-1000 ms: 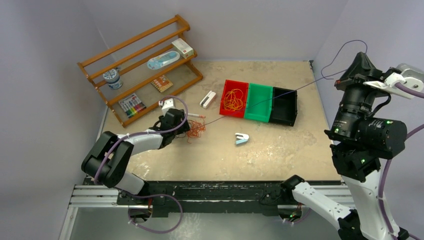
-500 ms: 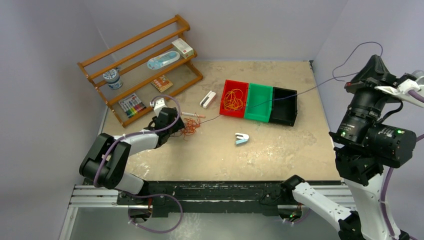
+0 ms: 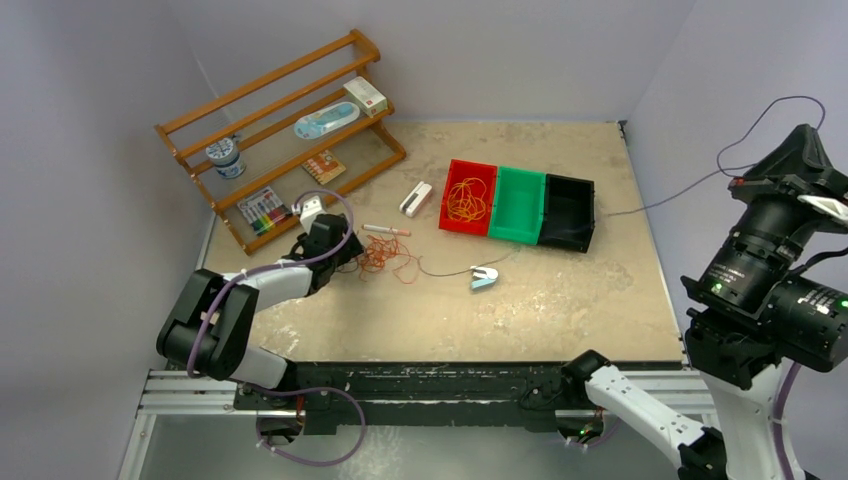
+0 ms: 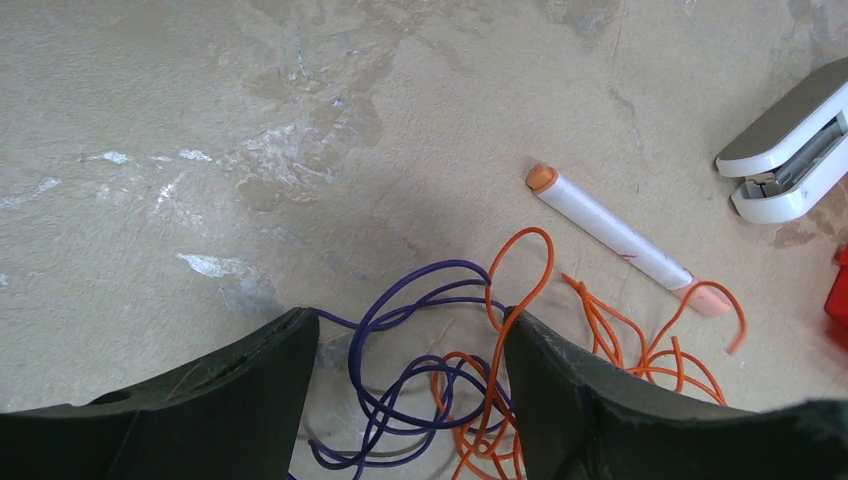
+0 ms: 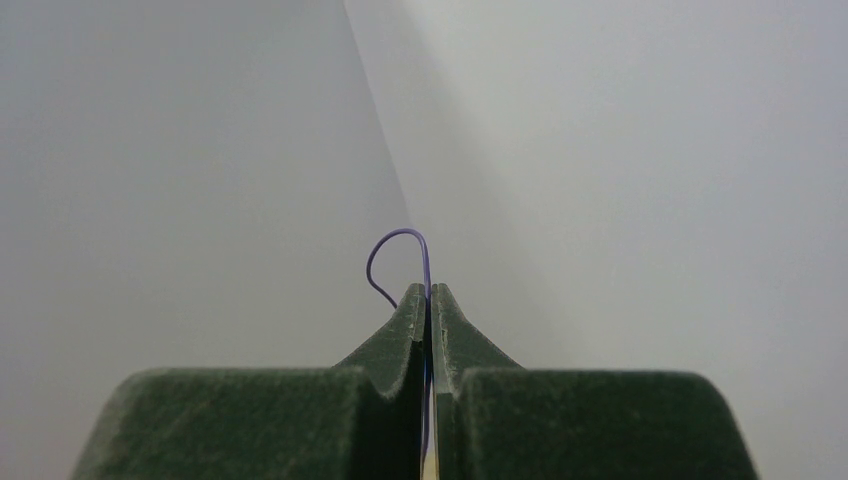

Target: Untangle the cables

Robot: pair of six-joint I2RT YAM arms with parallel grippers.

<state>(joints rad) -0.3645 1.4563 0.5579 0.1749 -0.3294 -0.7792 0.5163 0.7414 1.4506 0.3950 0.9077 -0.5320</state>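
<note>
Left gripper (image 4: 408,335), jaws spread wide, sits low over the tangle (image 3: 385,257) of orange and purple cables on the table (image 3: 560,300), gripping nothing. Further right, the purple cable (image 3: 660,200) trails slack past the bins (image 3: 520,205) to the raised right gripper (image 5: 428,292), which is pinched shut on it. A pull may drag the unpinned tangle or snag a bin.

Overhead plus wrist close-ups (left downward)
</note>
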